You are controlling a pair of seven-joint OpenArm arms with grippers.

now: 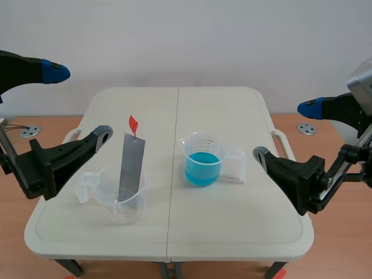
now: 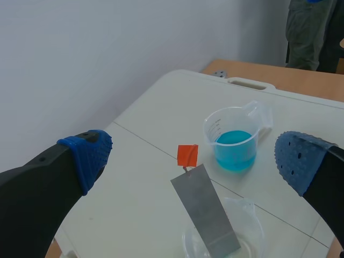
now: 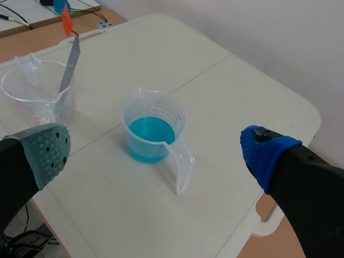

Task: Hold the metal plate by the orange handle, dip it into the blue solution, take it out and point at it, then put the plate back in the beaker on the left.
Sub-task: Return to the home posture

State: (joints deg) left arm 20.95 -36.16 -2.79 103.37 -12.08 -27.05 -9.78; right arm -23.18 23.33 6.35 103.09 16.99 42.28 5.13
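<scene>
A grey metal plate (image 1: 131,168) leans upright in a clear beaker (image 1: 119,200) on the left of the table, its orange handle (image 1: 133,124) at the top. A second beaker (image 1: 203,160) to the right holds blue solution. My left gripper (image 1: 78,104) hangs open above and left of the plate, touching nothing. In the left wrist view the plate (image 2: 207,209) and handle (image 2: 187,155) lie ahead between the fingers of the gripper (image 2: 192,148). My right gripper (image 1: 286,131) is open at the right of the blue beaker (image 3: 153,129), apart from it. The plate (image 3: 69,67) shows beyond it.
The white folding table (image 1: 232,226) has a centre seam and carry handles at both sides. A wooden desk top with metal discs (image 1: 306,128) surrounds it. A person's clothing (image 2: 309,29) shows far beyond the table. Cables (image 3: 21,13) lie on the desk tops past the clear beaker (image 3: 32,91).
</scene>
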